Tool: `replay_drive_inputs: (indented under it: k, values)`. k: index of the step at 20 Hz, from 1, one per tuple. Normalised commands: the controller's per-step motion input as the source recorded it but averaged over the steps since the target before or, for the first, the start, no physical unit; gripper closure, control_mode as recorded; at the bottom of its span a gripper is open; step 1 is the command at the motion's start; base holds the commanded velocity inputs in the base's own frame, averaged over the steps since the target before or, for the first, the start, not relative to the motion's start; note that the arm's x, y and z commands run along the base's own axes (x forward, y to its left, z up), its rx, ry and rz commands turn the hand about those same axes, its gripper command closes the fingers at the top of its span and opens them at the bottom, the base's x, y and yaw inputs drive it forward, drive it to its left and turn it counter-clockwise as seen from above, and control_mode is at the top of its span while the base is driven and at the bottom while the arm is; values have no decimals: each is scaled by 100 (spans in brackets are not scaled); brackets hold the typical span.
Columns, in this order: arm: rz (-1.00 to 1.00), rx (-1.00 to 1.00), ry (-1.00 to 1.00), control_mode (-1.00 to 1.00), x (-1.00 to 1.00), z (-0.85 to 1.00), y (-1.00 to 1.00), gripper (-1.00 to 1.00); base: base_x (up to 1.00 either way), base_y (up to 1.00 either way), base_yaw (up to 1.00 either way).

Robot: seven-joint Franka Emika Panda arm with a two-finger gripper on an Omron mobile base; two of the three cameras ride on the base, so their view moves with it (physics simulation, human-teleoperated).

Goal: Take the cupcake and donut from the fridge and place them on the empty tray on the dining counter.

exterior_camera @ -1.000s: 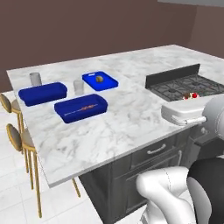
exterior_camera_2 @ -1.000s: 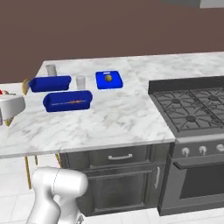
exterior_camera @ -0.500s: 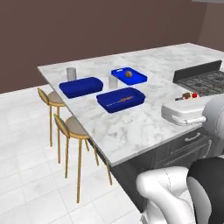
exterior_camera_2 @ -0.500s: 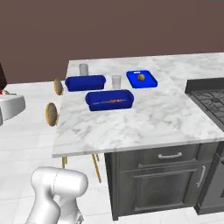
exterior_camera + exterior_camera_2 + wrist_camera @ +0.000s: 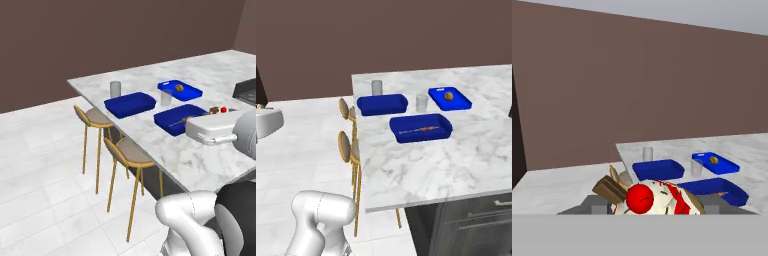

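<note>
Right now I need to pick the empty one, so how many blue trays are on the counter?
3. An empty tray sits nearest the stools, a second tray with thin orange bits lies closer to the near edge, and a third tray holds a small brown item.

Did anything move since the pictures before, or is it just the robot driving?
It is the base driving: the whole view slid, so the dining counter now sits further right and its stools show. The gripper still holds the cupcake. The trays and glasses stayed put.
</note>
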Motion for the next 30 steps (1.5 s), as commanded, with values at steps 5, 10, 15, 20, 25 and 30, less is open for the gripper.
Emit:
replay_drive_inputs:
  k: [5, 10, 15, 20, 25, 30]
  values:
    - [0, 0, 0, 100, 0, 0, 0, 100, 100, 100, -39]
    - [0, 0, 0, 100, 0, 0, 0, 100, 96, 100, -47]
    - [0, 0, 0, 100, 0, 0, 0, 100, 78, 100, -53]
    - [0, 0, 0, 100, 0, 0, 0, 100, 58, 100, -50]
    - [0, 0, 0, 100, 0, 0, 0, 100, 31, 100, -41]
    - [0, 0, 0, 100, 0, 0, 0, 100, -83, 100, -5]
